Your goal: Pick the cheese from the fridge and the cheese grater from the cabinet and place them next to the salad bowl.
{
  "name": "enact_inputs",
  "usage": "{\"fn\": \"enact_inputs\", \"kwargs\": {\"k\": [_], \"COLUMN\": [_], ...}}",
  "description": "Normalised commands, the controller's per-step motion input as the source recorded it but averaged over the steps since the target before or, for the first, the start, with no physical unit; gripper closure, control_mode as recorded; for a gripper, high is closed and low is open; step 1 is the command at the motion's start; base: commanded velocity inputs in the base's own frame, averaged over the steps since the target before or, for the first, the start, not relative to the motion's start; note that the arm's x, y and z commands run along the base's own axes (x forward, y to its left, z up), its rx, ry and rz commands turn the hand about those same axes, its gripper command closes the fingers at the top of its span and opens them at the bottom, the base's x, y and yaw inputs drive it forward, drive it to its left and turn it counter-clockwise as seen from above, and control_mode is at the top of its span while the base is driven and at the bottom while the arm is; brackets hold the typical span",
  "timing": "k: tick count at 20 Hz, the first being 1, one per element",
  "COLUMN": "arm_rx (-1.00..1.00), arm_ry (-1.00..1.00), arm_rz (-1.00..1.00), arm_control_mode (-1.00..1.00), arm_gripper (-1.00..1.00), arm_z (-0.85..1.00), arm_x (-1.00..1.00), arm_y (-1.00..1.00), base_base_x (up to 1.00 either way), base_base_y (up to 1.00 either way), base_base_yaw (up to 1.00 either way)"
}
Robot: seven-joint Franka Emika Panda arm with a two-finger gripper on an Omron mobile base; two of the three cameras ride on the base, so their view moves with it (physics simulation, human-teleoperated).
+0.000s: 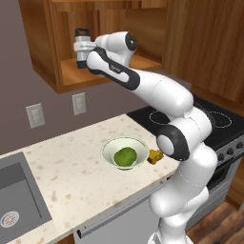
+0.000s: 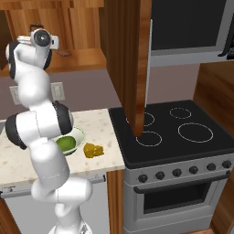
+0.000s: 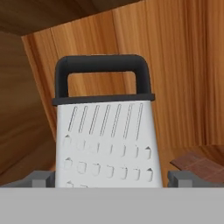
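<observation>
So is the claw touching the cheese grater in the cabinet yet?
Cannot tell. In the hand view the claw stands open with the cheese grater between its fingertips; a thin gap seems to show on each side, but the bottom band hides the rest.

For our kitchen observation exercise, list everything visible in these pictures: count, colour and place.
grater: one, metallic with black handle, upright in the cabinet between the fingertips
cabinets: several, brown wood, on the wall and beside the stove
bowl: one, white, on the counter, holding a green item
cheese: one, yellow-orange, on the counter beside the bowl
stove: one, black, right of the counter
sink: one, steel, counter's left end
outlets: two, pale, wall
tool: one, open, around the grater
</observation>
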Motion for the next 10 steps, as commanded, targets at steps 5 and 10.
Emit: {"fn": "enact_inputs", "kwargs": {"k": [5,10], "arm_rx": [0.02,0.00], "arm_ry": [0.20,0.05], "arm_rz": [0.00,0.01], "arm_control_mode": [-1.00,-1.00], "arm_gripper": [1.00,1.00], "arm_z": [-0.45,-0.11], "arm_x": [0.02,-0.07], "arm_y": [0.02,0.03], "base_base_x": [0.00,0.00], "base_base_y": [0.00,0.00], "base_base_yaw": [0.00,0.00]}}
